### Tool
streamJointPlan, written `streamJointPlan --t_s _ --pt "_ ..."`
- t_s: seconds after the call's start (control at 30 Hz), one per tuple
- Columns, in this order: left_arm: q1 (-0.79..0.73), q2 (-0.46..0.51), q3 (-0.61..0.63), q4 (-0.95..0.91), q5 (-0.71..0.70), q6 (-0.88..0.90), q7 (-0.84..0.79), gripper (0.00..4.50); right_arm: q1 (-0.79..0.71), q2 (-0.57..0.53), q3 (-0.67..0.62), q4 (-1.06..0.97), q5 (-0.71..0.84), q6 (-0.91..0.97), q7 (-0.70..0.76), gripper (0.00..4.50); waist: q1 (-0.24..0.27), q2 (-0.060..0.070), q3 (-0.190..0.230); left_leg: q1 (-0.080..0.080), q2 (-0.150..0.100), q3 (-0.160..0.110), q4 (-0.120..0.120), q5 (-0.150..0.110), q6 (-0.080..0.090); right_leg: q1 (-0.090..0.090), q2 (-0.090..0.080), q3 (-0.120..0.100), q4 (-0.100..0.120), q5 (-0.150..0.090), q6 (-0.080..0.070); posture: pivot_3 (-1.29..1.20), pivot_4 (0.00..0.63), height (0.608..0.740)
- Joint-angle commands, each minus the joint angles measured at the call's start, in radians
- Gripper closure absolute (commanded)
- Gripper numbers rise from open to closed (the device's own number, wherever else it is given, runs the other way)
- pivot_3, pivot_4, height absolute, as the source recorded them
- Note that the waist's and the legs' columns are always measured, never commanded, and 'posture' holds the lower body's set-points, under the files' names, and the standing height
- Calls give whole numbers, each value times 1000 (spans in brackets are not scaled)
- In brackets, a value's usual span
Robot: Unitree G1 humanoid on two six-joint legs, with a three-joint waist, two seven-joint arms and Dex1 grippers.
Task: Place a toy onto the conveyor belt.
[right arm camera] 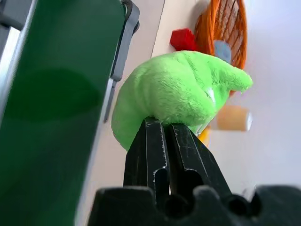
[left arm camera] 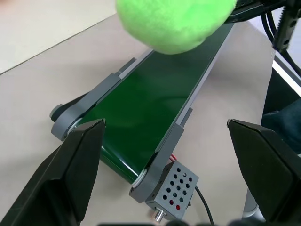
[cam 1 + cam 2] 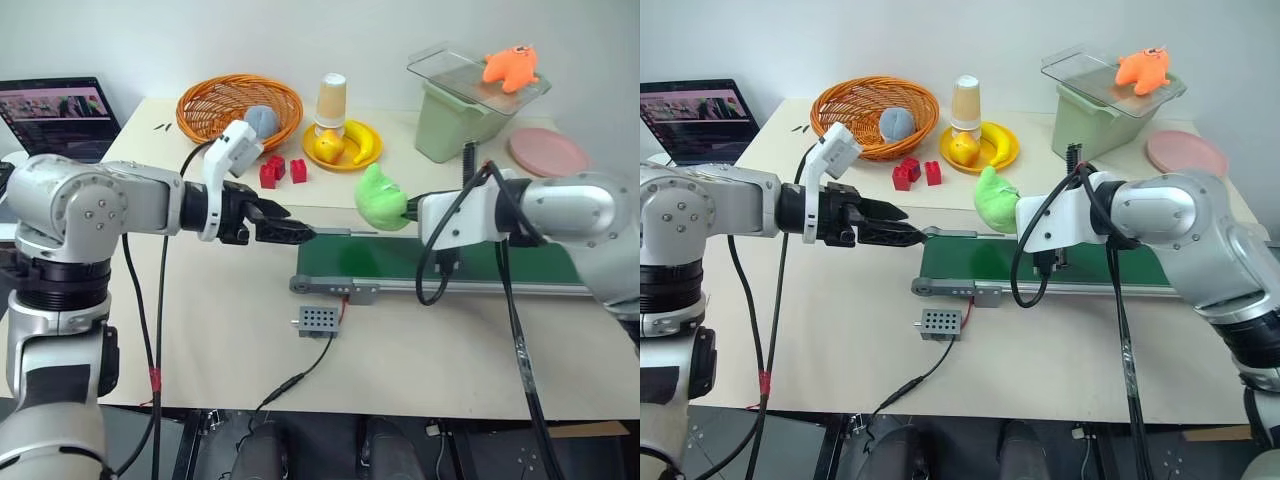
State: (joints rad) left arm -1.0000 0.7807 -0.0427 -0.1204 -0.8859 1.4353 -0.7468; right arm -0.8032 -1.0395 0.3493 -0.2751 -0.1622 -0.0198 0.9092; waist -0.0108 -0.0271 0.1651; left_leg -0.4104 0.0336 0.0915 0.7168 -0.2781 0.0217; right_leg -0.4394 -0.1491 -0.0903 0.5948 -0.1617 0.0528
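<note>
Two hazards we see: our right hand point(image 1: 164, 136), pinched shut on the toy point(image 3: 382, 197), holds it at the belt's point(image 3: 400, 258) ten o'clock edge; released here, it may roll onto the counter point(image 3: 200, 330). Left hand point(image 3: 285, 228) gapes empty.

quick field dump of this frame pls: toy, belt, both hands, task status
toy: fluffy bright green plush toy, held up above the belt's left end
belt: long dark green conveyor belt in grey metal frame, nothing lying on it
right hand: shut on the plush toy
left hand: open, holding nothing, pointed at the belt's end
task status: toy not yet on belt
</note>
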Motion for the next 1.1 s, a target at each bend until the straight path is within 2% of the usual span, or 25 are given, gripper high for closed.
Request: streamJointPlan --t_s 0.03,0.23,0.43,0.63,0.87,1.1 --pt "-12 21 3 -23 12 -26 -36 78 30 31 -6 29 -105 -141 -46 4500 3 0 0 0 0 0 0 0 0 0 0 0 0 0 0 0 150 740" --pt "32 57 -13 -72 13 -32 -85 78 78 81 -19 47 -226 -266 -97 4500 -1 0 0 0 0 0 0 0 0 0 0 0 0 0 0 0 150 740" --pt "46 43 -11 -97 9 -29 -86 78 104 128 -23 74 -316 -330 -149 4500 0 0 0 0 0 0 1 1 -1 0 0 0 1 -1 0 0 150 740" --pt "64 61 -36 -115 39 -62 -100 78 150 146 -28 82 -321 -352 -142 4500 0 0 0 1 0 0 0 1 -1 1 0 0 0 -1 0 0 150 740" --pt "108 168 -130 -103 200 -274 -199 78 195 158 -50 78 -308 -337 -123 4500 -4 0 0 4 1 1 -1 1 -1 2 1 1 1 -2 -2 0 150 740" --pt "117 189 -147 -78 271 -345 -255 78 222 173 -68 58 -274 -314 -88 4500 -2 0 0 4 1 1 -1 1 -1 1 1 1 1 -2 -2 0 150 740"
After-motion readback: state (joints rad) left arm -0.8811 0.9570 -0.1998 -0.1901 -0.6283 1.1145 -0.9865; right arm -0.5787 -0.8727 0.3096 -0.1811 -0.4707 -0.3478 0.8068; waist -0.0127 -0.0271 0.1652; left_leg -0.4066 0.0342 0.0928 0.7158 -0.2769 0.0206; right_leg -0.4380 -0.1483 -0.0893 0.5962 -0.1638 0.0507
